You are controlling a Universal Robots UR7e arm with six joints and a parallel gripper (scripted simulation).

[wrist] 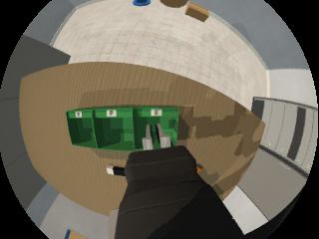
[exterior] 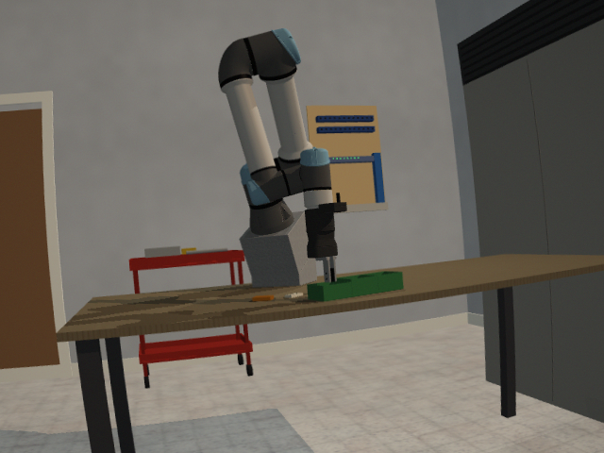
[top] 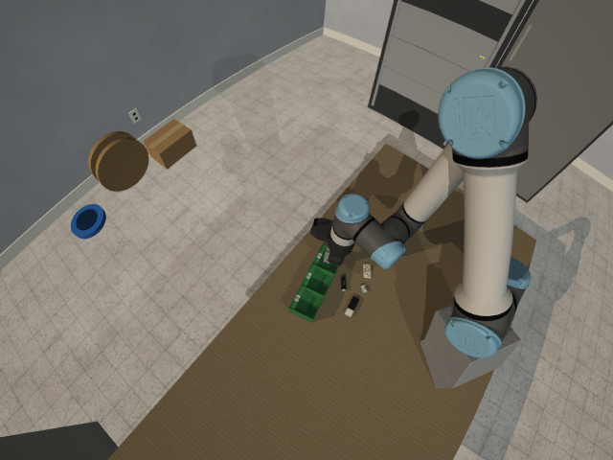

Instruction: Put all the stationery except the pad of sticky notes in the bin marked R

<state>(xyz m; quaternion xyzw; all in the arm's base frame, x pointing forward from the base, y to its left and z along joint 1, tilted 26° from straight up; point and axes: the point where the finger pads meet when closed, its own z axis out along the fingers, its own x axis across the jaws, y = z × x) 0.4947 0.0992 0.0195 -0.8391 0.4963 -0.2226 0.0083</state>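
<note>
While the letters on the bins (top: pixel 317 283) (exterior: pixel 358 286) (wrist: pixel 114 131) are too small to read surely, the end effector (top: pixel 327 256) (exterior: pixel 329 280) (wrist: pixel 154 129) points down into the end compartment, at 1 o'clock of the row in the top view. Its fingers are slightly apart; whether they grasp anything cannot be told. Stationery noted on the surface (top: pixel 306 376) (exterior: pixel 453 275) (wrist: pixel 55 95): black-and-white eraser (top: pixel 351 306) (wrist: pixel 116 170), 5 o'clock of the fingertips. Black stick (top: pixel 343 283), also 5 o'clock, nearer. Dotted tile (top: pixel 367 270): 4 o'clock. Orange item (exterior: pixel 263 297) (wrist: pixel 199 169): 9 o'clock of the bins, exterior view
</note>
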